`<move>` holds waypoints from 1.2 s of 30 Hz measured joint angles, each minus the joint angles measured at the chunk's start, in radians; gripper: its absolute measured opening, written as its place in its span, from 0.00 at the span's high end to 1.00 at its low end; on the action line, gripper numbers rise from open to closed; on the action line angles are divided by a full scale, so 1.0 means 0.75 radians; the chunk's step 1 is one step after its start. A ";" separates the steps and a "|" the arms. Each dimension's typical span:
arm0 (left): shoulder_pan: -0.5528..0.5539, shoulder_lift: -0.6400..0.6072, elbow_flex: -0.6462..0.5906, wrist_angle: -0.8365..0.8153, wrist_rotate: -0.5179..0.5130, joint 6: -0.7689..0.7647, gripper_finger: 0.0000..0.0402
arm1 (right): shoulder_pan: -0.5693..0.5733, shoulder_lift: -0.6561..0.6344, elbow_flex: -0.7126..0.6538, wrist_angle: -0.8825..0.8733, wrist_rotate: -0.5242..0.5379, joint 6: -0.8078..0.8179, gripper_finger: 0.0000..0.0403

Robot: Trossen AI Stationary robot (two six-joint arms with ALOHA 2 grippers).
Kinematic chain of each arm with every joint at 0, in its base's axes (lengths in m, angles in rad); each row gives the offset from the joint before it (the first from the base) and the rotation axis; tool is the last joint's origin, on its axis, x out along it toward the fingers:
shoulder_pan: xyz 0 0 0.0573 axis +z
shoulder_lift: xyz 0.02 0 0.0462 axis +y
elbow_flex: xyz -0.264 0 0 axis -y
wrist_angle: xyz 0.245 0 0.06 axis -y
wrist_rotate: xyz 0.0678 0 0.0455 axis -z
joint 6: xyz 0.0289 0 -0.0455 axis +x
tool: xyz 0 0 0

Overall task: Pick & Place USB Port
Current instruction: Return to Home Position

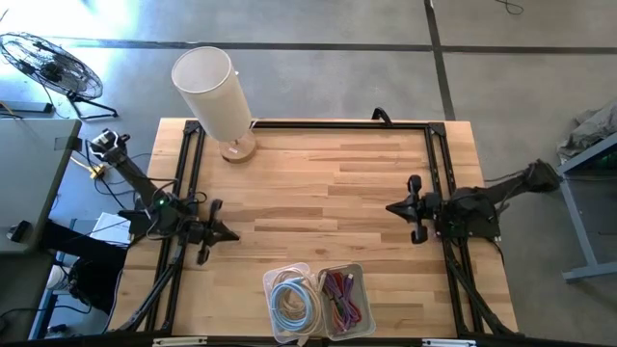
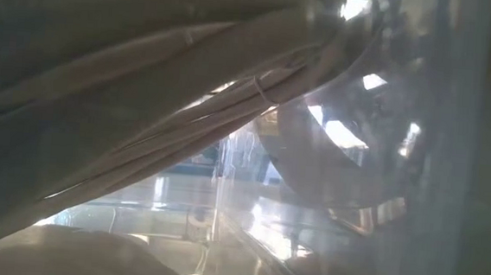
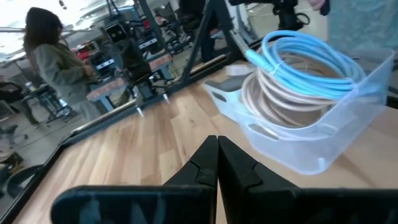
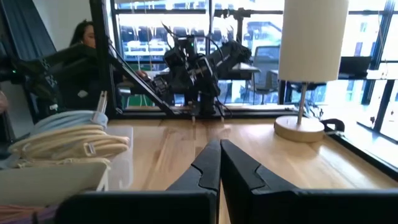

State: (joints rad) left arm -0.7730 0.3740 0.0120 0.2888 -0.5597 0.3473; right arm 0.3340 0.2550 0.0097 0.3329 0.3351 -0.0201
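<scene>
Left pincer [image 1: 228, 233] hovers over the left side of the counter [image 1: 318, 183], its two fingers pressed together with nothing between them, pointing toward the middle. A lamp [image 1: 212, 92] stands near the corner on that same side, by one long edge.

Against the opposite long edge, about midway along it, sit two bins touching side by side. The clear bin [image 3: 311, 137] is the left one. It holds beige cables [image 3: 273, 99] wound in coils, with the blue cable [image 3: 323, 57] looped on top of them and rising a little above the rim. The white bin [image 1: 357, 270] beside it holds purple and pink cables [image 1: 342, 297] in a loose tangle.

These cables look light and floppy. A coil would likely sag and spring open if lifted by a single strand, and the smooth jackets may slide between closed fingers. The safest hold is probably across several bundled loops at once, or on a stiff plug end where one shows. The bins themselves seem thin and light, so they could shift if nudged.

Right pincer [image 1: 393, 207] hangs over the right side of the counter, well apart from the bins, closed and empty, facing the left one. Both arms are still moving, and sorting appears finished.
</scene>
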 joint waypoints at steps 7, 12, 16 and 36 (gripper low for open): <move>0.248 0.001 -0.001 -0.005 0.272 0.000 1.00 | -0.213 0.000 -0.001 -0.030 -0.206 0.027 1.00; 0.451 0.001 -0.001 -0.001 0.462 0.043 1.00 | -0.332 0.000 -0.001 -0.030 -0.321 0.027 1.00; 0.617 0.001 -0.001 -0.001 0.625 0.055 1.00 | -0.416 0.000 -0.001 -0.030 -0.400 0.025 1.00; 1.064 0.002 -0.001 0.000 0.979 0.091 1.00 | -0.654 0.000 -0.001 -0.070 -0.563 0.020 1.00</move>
State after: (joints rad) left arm 0.0249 0.3752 0.0116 0.2886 0.1744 0.4152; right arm -0.1562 0.2550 0.0090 0.2806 -0.0871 -0.0053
